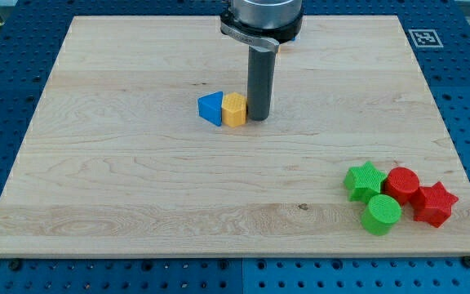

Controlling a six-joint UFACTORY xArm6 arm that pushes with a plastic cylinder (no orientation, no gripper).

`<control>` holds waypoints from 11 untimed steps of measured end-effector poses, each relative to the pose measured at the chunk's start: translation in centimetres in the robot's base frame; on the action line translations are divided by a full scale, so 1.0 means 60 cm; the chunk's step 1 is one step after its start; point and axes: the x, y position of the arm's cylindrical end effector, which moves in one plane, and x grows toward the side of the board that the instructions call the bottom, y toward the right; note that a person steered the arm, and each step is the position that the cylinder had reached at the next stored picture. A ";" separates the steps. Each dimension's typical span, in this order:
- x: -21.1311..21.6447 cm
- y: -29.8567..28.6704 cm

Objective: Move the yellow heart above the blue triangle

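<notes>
The yellow hexagon (233, 109) lies on the wooden board, a little above and left of the middle. It touches the blue triangle (211, 107) on its left side. My tip (258, 119) stands right against the yellow hexagon's right side. The dark rod rises from there to the view's top edge.
A cluster sits at the board's lower right: a green star (364, 180), a red cylinder (401, 184), a red star (434, 203) and a green cylinder (381, 214). A fiducial tag (423, 37) marks the board's upper right corner. Blue perforated table surrounds the board (137, 188).
</notes>
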 end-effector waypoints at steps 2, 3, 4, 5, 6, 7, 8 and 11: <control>-0.010 0.104; -0.023 0.164; -0.081 0.215; -0.175 0.234; -0.260 0.219; -0.335 0.175; -0.390 0.156; -0.388 0.089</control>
